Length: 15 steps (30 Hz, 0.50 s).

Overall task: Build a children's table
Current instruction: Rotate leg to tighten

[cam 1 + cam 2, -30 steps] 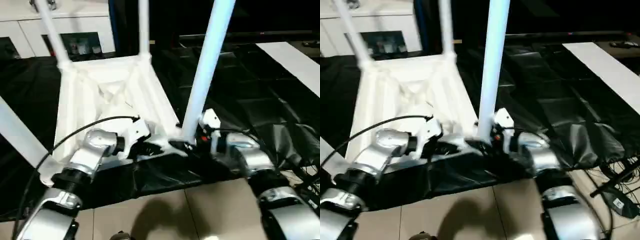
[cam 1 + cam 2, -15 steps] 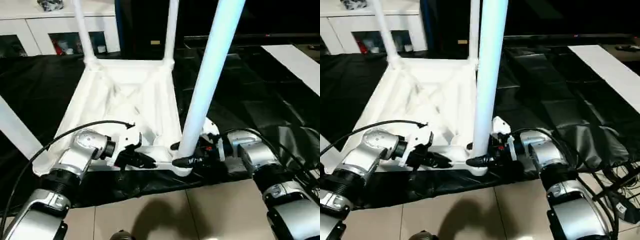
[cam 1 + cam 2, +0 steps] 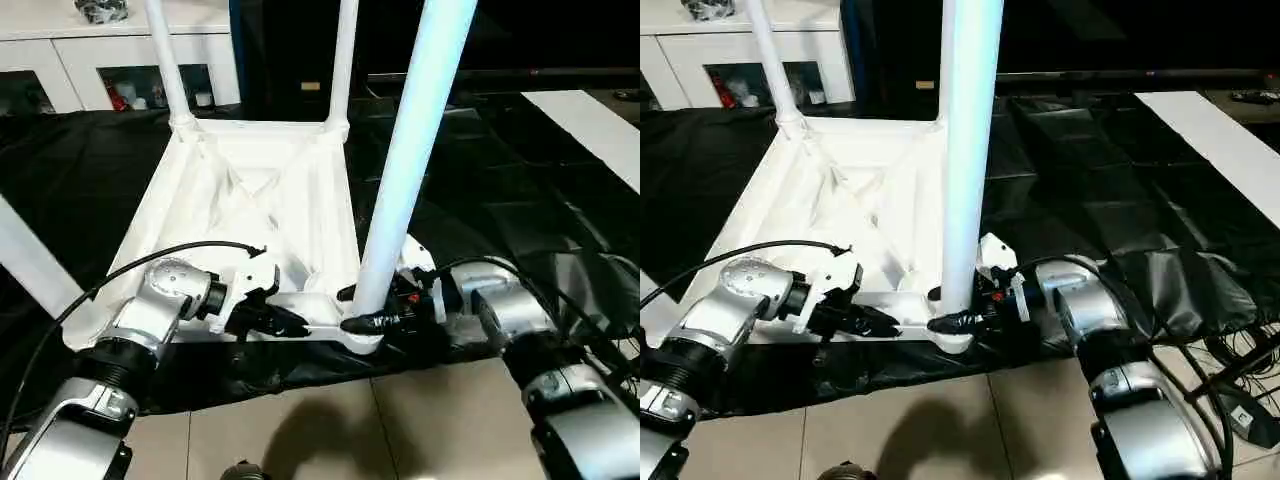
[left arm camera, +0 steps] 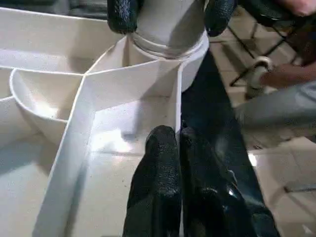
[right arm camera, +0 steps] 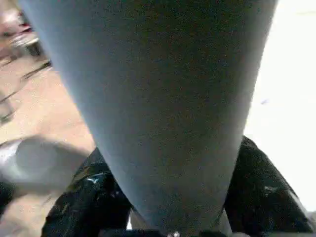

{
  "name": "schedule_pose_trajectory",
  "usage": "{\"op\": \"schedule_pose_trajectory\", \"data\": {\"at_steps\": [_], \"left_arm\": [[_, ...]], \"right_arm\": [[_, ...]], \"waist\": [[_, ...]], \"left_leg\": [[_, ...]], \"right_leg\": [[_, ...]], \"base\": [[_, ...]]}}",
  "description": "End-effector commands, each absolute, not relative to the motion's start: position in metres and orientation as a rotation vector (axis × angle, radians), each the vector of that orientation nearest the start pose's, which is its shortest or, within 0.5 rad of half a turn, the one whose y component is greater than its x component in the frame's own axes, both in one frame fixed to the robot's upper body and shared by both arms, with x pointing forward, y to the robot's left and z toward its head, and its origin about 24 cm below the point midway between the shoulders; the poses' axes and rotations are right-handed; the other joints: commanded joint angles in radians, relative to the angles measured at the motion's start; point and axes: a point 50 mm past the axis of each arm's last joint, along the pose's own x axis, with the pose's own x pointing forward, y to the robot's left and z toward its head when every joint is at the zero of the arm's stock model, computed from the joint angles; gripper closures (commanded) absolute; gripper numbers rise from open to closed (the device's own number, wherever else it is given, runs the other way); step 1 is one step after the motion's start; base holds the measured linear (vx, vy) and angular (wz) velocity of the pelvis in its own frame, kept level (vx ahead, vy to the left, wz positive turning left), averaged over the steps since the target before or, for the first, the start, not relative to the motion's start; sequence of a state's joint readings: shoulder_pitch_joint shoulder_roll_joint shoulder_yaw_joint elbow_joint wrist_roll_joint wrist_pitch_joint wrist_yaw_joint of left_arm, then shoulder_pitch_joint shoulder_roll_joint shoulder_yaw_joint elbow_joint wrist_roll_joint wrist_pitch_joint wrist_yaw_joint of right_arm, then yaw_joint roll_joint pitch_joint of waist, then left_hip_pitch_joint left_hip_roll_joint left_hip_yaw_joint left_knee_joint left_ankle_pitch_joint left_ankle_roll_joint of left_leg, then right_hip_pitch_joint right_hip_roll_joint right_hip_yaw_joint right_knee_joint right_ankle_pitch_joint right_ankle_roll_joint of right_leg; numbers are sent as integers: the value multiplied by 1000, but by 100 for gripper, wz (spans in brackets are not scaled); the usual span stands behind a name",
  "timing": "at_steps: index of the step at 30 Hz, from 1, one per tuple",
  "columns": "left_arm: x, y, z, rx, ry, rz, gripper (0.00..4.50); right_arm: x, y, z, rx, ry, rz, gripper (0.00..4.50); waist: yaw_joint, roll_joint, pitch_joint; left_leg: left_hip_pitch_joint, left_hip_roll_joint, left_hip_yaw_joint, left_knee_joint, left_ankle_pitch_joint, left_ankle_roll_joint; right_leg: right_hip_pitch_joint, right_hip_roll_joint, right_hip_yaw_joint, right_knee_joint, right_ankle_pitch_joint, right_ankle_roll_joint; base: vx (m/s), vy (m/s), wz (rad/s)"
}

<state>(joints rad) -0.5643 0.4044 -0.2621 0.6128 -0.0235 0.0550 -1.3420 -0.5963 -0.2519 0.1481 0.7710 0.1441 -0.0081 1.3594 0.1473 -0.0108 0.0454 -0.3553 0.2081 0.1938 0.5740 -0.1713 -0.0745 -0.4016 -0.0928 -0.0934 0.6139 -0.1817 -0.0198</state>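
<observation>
The children's table (image 3: 250, 190) lies upside down on a black sheet, ribbed underside up, with its white tube legs standing in the corner sockets. My right gripper (image 3: 350, 309) is at the base of the near right leg (image 3: 410, 150), one black finger pressed on each side of the tube; the right wrist view shows the leg (image 5: 158, 98) between those fingers (image 5: 89, 202). My left gripper (image 3: 298, 325) is shut on the near rim of the tabletop, just left of that socket. In the left wrist view, my left gripper (image 4: 178, 148) pinches the thin rim wall.
Two legs (image 3: 165, 60) (image 3: 343, 60) rise at the far corners and another leg (image 3: 30, 260) leans at the near left. A white cabinet (image 3: 80, 50) stands behind. The black sheet (image 3: 500, 200) covers a raised work table, with floor tiles (image 3: 350, 430) near me and cables (image 3: 1240, 400) at the right.
The camera has shifted. My right gripper's fingers have drawn in around the base of the near right leg. My left gripper keeps its hold on the rim.
</observation>
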Motion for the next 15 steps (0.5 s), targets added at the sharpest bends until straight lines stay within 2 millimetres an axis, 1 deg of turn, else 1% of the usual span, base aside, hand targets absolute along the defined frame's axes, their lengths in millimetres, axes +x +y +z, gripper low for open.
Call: {"op": "schedule_pose_trajectory", "data": {"at_steps": [1,2,3,4,5,6,7,8,9,10,12,13,14,15], "left_arm": [[317,135,54,321,411,-1330,450],[318,130,54,311,400,-1310,450],[318,125,54,307,391,-1291,450],[319,120,53,310,381,-1268,450],[320,119,53,311,378,-1260,450],[320,115,53,313,376,-1249,450],[324,105,53,303,363,-1182,450],[324,103,53,304,363,-1176,450],[325,97,53,308,361,-1155,450],[327,92,53,314,357,-1123,450],[328,88,53,318,353,-1092,450],[329,83,53,320,350,-1071,450],[329,83,53,320,350,-1071,450],[329,78,53,319,347,-1062,450]], "right_arm": [[306,-110,26,22,339,1333,236],[306,-106,23,41,322,1269,238],[306,-103,20,58,307,1211,241],[306,-100,17,75,293,1157,243],[306,-99,17,79,290,1141,243],[305,-95,15,90,280,1107,245],[307,-84,9,132,279,982,245],[307,-82,9,137,278,961,246],[310,-75,7,154,275,885,246],[312,-69,7,172,272,826,246],[314,-64,7,187,271,781,246],[317,-58,8,202,269,736,246],[317,-58,8,202,269,736,246],[319,-51,11,213,257,702,246]], "waist": [[-4,-4,-53],[-7,-5,-53],[-11,-6,-52],[-16,-6,-51],[-19,-6,-51],[-23,-3,-53],[-30,-4,-50],[-32,-5,-50],[-39,-2,-50],[-44,-2,-49],[-50,-2,-49],[-51,4,-49],[-56,2,-48],[-57,1,-49]], "left_leg": [[10,36,-15,-71,-263,12],[13,34,-18,-73,-290,2],[12,35,-20,-76,-290,-8],[11,32,-22,-78,-307,-15],[10,32,-24,-80,-316,-17],[15,30,-24,-78,-335,-18],[19,30,-22,-79,-353,-19],[19,29,-24,-78,-357,-21],[15,29,-27,-81,-362,-25],[15,28,-28,-81,-371,-27],[18,27,-29,-81,-387,-26],[21,26,-29,-80,-396,-24],[19,27,-28,-81,-400,-25],[18,25,-29,-81,-403,-21]], "right_leg": [[43,-68,56,-82,-313,-182],[44,-71,53,-88,-372,-165],[43,-71,56,-89,-378,-154],[43,-71,55,-93,-402,-144],[44,-71,54,-94,-417,-137],[41,-71,53,-99,-435,-130],[33,-70,56,-105,-447,-127],[35,-71,54,-105,-458,-126],[37,-71,52,-106,-474,-120],[36,-70,50,-110,-493,-111],[33,-70,50,-115,-504,-107],[30,-69,50,-115,-500,-110],[29,-68,51,-116,-498,-110],[32,-66,48,-115,-494,-108]], "base": [[0,0,0],[0,0,0],[0,0,0],[0,0,0],[0,0,0],[0,0,0],[0,0,0],[0,0,0],[0,0,0],[0,0,0],[0,0,0],[0,0,0],[0,0,0],[0,0,0]]}}
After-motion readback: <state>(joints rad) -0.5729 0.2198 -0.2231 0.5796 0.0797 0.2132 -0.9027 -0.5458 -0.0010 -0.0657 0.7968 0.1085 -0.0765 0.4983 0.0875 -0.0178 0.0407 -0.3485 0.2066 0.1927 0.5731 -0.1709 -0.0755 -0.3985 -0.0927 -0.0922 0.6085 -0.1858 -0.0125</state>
